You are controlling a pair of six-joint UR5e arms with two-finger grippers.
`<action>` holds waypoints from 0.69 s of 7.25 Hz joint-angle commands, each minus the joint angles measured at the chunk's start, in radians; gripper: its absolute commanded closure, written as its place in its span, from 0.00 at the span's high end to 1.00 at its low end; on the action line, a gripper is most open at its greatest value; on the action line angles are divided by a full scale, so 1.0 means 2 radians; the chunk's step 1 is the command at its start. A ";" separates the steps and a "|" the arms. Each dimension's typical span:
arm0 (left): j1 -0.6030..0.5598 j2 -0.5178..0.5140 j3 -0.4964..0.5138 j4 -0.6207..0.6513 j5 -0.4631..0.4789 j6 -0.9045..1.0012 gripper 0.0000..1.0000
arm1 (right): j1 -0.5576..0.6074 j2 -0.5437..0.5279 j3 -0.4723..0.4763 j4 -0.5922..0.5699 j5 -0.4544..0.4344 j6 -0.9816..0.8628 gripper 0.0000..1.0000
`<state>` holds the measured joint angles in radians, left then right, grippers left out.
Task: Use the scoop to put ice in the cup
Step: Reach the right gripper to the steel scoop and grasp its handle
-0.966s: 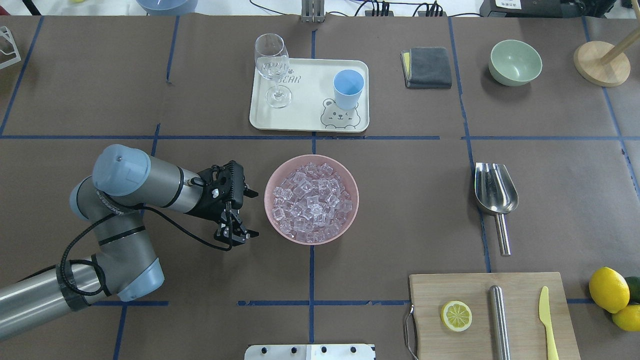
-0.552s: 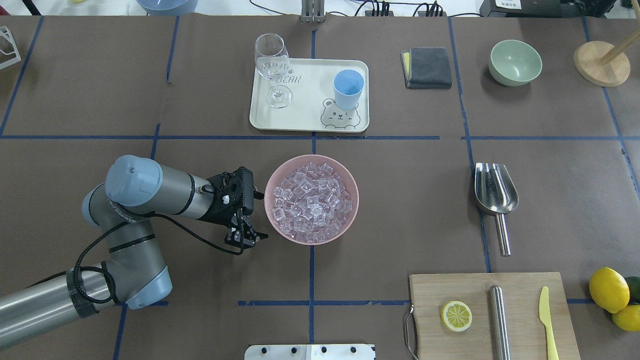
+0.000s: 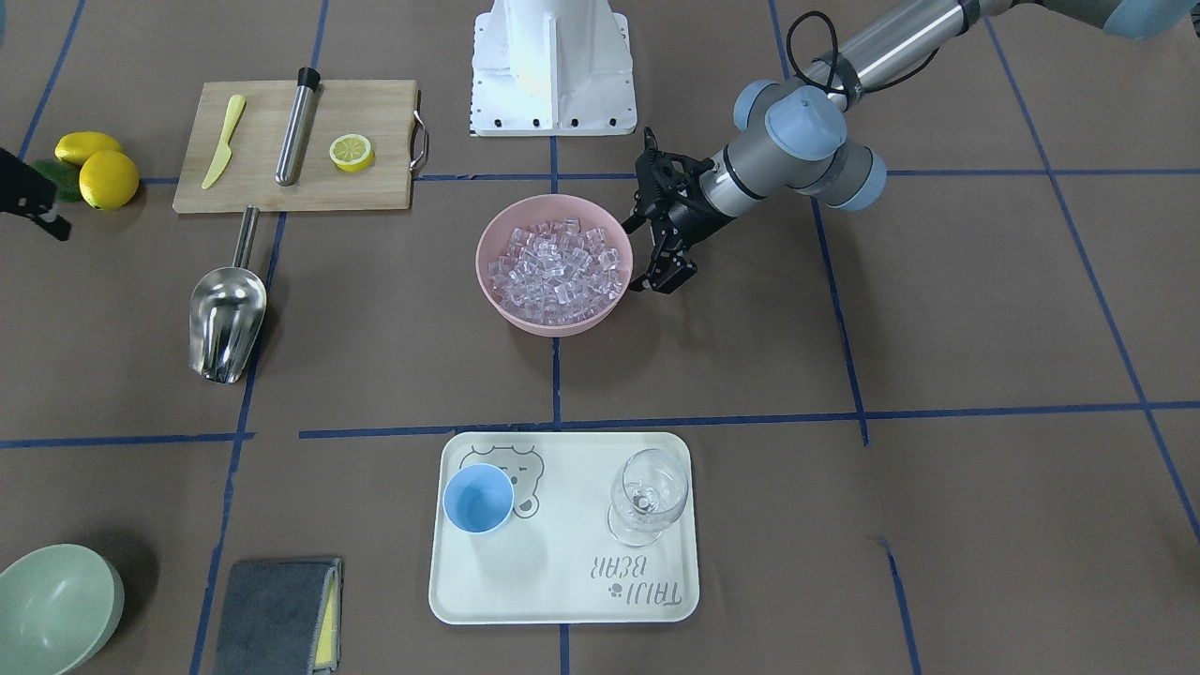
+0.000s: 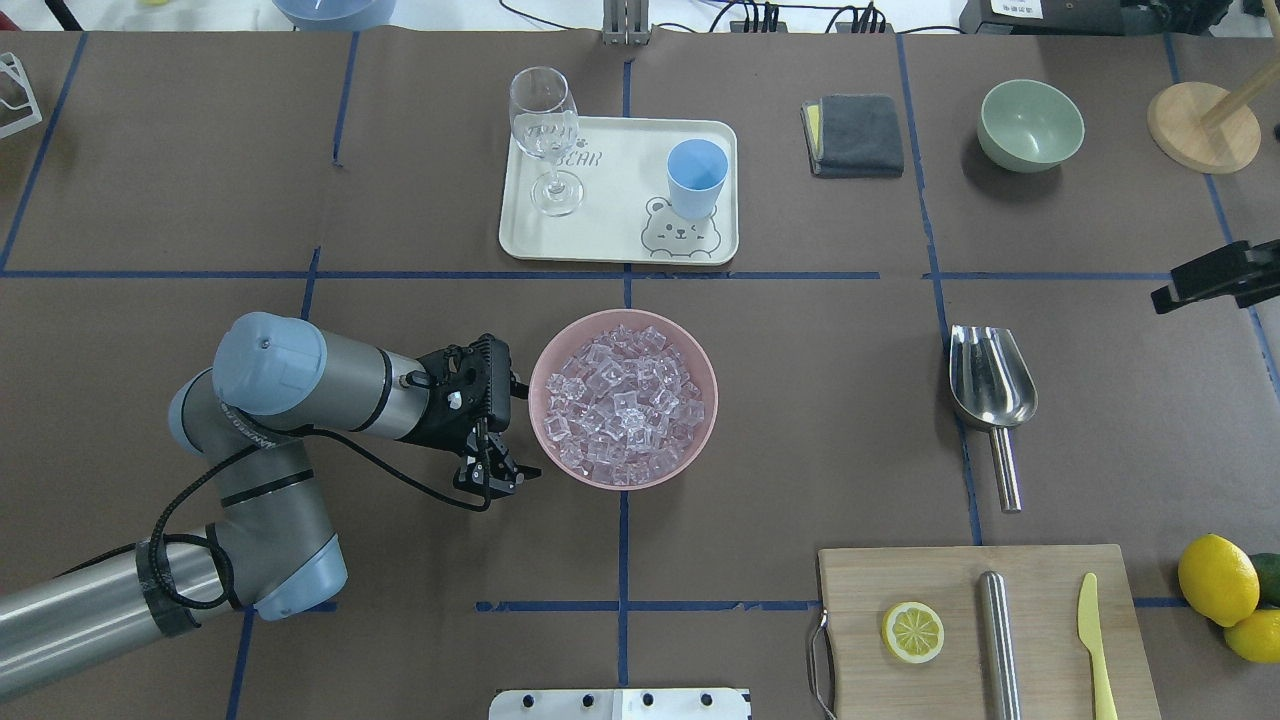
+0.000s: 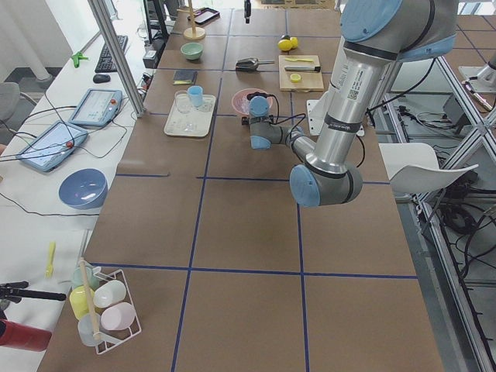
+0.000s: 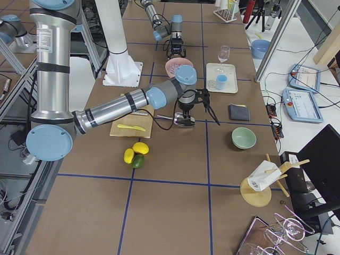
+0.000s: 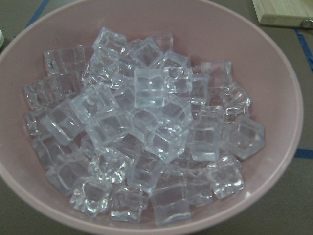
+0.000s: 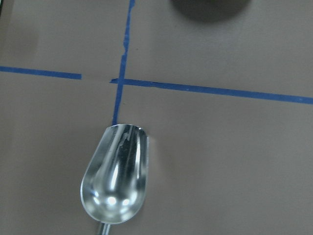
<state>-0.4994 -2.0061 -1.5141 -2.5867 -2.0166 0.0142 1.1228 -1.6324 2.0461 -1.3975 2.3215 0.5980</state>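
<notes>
The ice (image 4: 625, 405) fills a pink bowl (image 4: 536, 420) at the table's middle and fills the left wrist view (image 7: 146, 137). My left gripper (image 4: 524, 430) is open and empty, its fingers right beside the bowl's left rim; it also shows in the front view (image 3: 636, 255). The steel scoop (image 4: 990, 375) lies flat on the table to the right, handle toward me, and shows in the right wrist view (image 8: 116, 174). My right gripper (image 4: 1210, 278) enters at the right edge, above and beyond the scoop; only part shows. The light-blue cup (image 4: 697, 175) stands upright on the tray.
A white tray (image 4: 610, 235) also bears a wine glass (image 4: 545, 135). A grey cloth (image 4: 855, 135), green bowl (image 4: 1030, 125) and wooden stand (image 4: 1200, 125) are at the far right. A cutting board (image 4: 1040, 650) with lemon slice, steel cylinder and knife is near right, lemons (image 4: 1220, 585) beside it.
My left gripper has moved right, up to the pink bowl's rim. My right gripper has come into view at the right edge. The scoop, the cup and the bowl have not moved.
</notes>
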 commanded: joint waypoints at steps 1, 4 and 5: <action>0.000 0.001 -0.001 -0.001 0.000 0.001 1.00 | -0.121 0.000 0.005 0.044 -0.083 0.148 1.00; 0.000 0.001 -0.001 -0.001 0.000 0.001 1.00 | -0.211 -0.003 0.000 0.045 -0.136 0.224 1.00; 0.000 0.001 -0.001 0.000 0.000 0.001 1.00 | -0.231 -0.003 0.002 0.046 -0.144 0.267 0.99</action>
<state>-0.5001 -2.0049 -1.5154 -2.5870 -2.0165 0.0168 0.7182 -1.6374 2.0477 -1.3076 2.0545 1.0274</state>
